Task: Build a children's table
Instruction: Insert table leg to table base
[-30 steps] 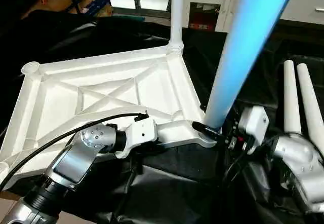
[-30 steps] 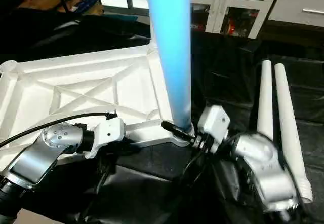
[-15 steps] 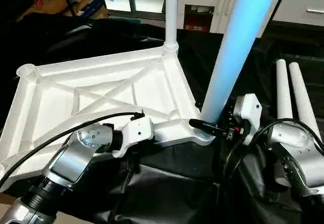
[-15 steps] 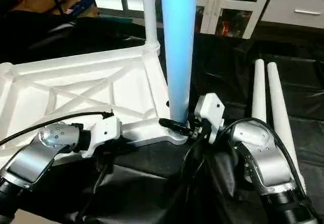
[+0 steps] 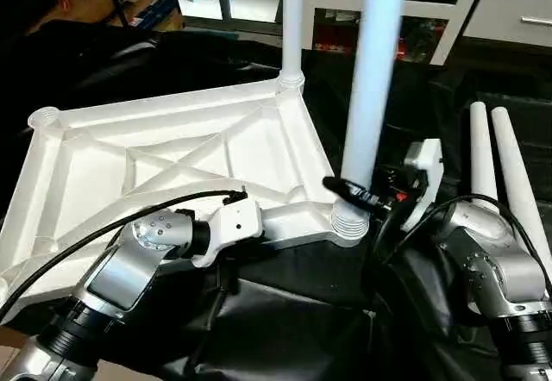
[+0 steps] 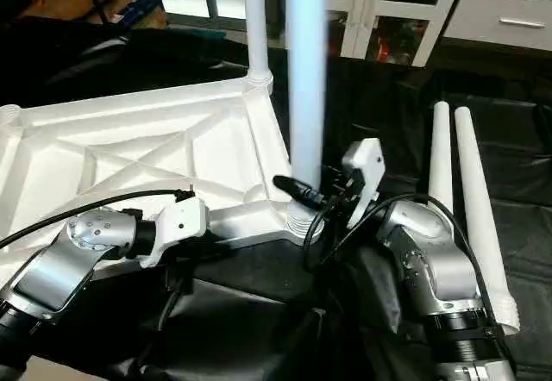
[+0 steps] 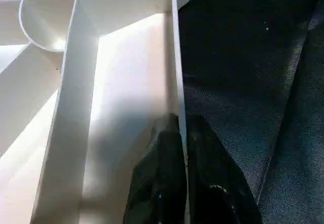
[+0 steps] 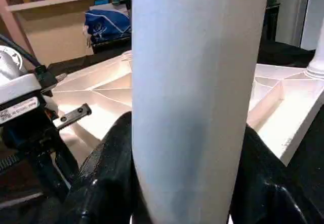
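1. The tabletop point(image 5: 172, 153) lies ribs-up on the black table; one leg point(image 5: 291, 19) stands in its far corner.
2. The left gripper point(image 7: 183, 133) pinches the near rim.
3. The right gripper point(image 5: 358, 196) clasps a second leg point(image 5: 371, 88), upright over the near-right socket point(image 5: 349, 226).
4. Next, I judge: twist it home.

Two loose legs point(image 5: 504, 170) lie right of the tabletop point(image 5: 172, 157), on the work table point(image 5: 285, 329).

The white tabletop point(image 5: 172, 153) lay ribbed-side up, one leg point(image 5: 291, 19) upright in its far socket, another leg point(image 5: 369, 79) standing at its near corner, two spare legs point(image 5: 496, 170) lying beside.
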Robot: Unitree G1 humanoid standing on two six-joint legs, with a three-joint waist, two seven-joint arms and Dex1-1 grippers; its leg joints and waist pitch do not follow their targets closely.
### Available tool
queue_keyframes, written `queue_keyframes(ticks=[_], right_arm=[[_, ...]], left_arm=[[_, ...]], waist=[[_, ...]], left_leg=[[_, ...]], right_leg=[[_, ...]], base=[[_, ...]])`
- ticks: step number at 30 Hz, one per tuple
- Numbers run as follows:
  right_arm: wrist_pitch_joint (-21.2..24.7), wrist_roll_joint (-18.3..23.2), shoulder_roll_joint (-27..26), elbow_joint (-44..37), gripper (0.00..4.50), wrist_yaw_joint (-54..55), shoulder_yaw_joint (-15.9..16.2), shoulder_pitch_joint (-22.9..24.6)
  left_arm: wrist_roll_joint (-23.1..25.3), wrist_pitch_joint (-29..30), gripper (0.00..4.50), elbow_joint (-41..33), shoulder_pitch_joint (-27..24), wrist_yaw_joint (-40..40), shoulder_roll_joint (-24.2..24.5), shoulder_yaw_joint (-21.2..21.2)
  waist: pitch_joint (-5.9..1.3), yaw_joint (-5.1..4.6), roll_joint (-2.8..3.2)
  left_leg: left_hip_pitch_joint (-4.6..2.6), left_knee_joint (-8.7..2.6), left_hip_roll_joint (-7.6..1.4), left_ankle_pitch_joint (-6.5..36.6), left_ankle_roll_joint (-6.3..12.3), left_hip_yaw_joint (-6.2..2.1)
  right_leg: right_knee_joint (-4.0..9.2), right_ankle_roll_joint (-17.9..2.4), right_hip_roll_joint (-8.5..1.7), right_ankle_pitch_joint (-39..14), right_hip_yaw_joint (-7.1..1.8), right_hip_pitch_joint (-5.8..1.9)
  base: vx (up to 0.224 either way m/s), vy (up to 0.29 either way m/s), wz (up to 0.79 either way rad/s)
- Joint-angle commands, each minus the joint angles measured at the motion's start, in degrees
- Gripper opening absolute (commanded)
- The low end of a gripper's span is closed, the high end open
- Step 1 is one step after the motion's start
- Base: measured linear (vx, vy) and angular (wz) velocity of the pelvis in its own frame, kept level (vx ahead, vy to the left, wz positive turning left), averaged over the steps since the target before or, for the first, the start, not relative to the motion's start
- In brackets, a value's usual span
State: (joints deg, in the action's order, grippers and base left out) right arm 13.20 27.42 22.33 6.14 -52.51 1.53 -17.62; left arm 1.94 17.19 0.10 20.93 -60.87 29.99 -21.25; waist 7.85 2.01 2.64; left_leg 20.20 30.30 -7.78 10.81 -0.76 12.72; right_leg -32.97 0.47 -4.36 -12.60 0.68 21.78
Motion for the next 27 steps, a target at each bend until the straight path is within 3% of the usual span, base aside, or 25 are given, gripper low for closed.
queue_keyframes(ticks=[1, 9, 14, 18, 20, 21, 24, 25, 27], right_arm=[[4.47, -2.92, 0.22, 7.12, 1.80, 2.50, 1.11, 4.32], [4.51, -0.69, -0.66, 4.31, 1.80, 4.95, -2.26, 8.37], [4.98, 3.73, -2.94, 0.40, 1.80, 7.27, -6.38, 11.15], [6.44, 9.88, -4.99, -4.09, 1.80, 10.19, -10.92, 10.74], [9.72, 18.39, -5.88, -8.38, 1.80, 13.00, -15.29, 8.06], [9.99, 19.01, -5.87, -8.61, 1.80, 13.19, -15.53, 7.86], [15.34, 33.43, -5.05, -12.82, 1.80, 17.14, -20.03, 3.75], [16.66, 38.00, -4.68, -13.81, 1.80, 18.24, -21.01, 2.74], [18.14, 46.97, -4.00, -15.65, 1.80, 20.51, -22.36, 0.96]], left_arm=[[0.48, 0.69, 0.00, 1.77, -1.40, 1.31, -0.09, -1.30], [0.55, 0.87, 0.00, 1.52, -1.68, 1.31, 0.01, -1.04], [0.61, 0.83, 0.00, 1.71, -1.49, 1.39, -0.26, -1.08], [0.55, 0.61, 0.00, 1.75, -1.38, 1.41, -0.29, -1.07], [0.34, 0.46, 0.00, 1.56, -1.38, 1.48, -0.47, -0.95], [0.34, 0.46, 0.00, 1.54, -1.39, 1.48, -0.47, -0.95], [0.33, 0.50, 0.00, 1.16, -1.65, 1.48, -0.52, -1.09], [0.35, 0.50, 0.00, 1.06, -1.78, 1.48, -0.53, -1.14], [0.35, 0.53, 0.00, 0.95, -1.95, 1.43, -0.57, -1.24]], waist=[[-0.99, 0.17, -0.60], [-0.95, 0.56, -0.37], [-0.95, 0.75, -0.36], [-1.09, 1.11, -0.27], [-1.35, 1.17, -0.14], [-1.18, 1.15, -0.27], [-1.63, 1.17, 0.02], [-1.75, 1.24, 0.28], [-1.79, 1.32, 0.24]], left_leg=[[-0.49, -4.13, -5.99, 15.80, 2.69, -3.32], [-0.46, -4.16, -6.02, 14.85, 3.06, -3.21], [-0.37, -4.18, -6.01, 14.74, 3.16, -3.21], [-0.34, -4.00, -5.94, 12.22, 4.08, -3.13], [-0.32, -3.65, -5.86, 9.25, 4.95, -3.05], [-0.20, -3.60, -5.80, 8.27, 5.40, -2.98], [0.27, -2.77, -5.41, 1.77, 7.93, -2.84], [0.29, -2.45, -5.40, -0.25, 9.18, -2.76], [0.33, -2.09, -5.24, -2.84, 11.10, -2.69]], right_leg=[[4.70, -13.57, -4.83, -16.88, -2.93, -0.10], [4.59, -13.74, -4.74, -14.18, -2.90, -0.08], [4.65, -13.35, -4.75, -13.76, -2.91, -0.04], [4.39, -13.47, -4.66, -10.94, -2.86, -0.14], [4.04, -13.99, -4.59, -7.91, -2.74, -0.21], [3.99, -14.06, -4.51, -6.72, -2.73, -0.21], [2.88, -14.88, -4.44, 0.90, -2.50, -0.60], [2.47, -15.04, -4.31, 4.34, -2.43, -0.47], [2.07, -14.74, -4.05, 8.84, -2.30, -0.46]], base=[[0.000, 0.000, 0.00], [0.000, 0.000, 0.00], [0.000, 0.000, 0.00], [0.000, 0.000, 0.00], [0.000, 0.000, 0.00], [0.000, 0.000, 0.00], [0.000, 0.000, 0.00], [0.000, 0.000, 0.00], [0.000, 0.000, 0.00]])
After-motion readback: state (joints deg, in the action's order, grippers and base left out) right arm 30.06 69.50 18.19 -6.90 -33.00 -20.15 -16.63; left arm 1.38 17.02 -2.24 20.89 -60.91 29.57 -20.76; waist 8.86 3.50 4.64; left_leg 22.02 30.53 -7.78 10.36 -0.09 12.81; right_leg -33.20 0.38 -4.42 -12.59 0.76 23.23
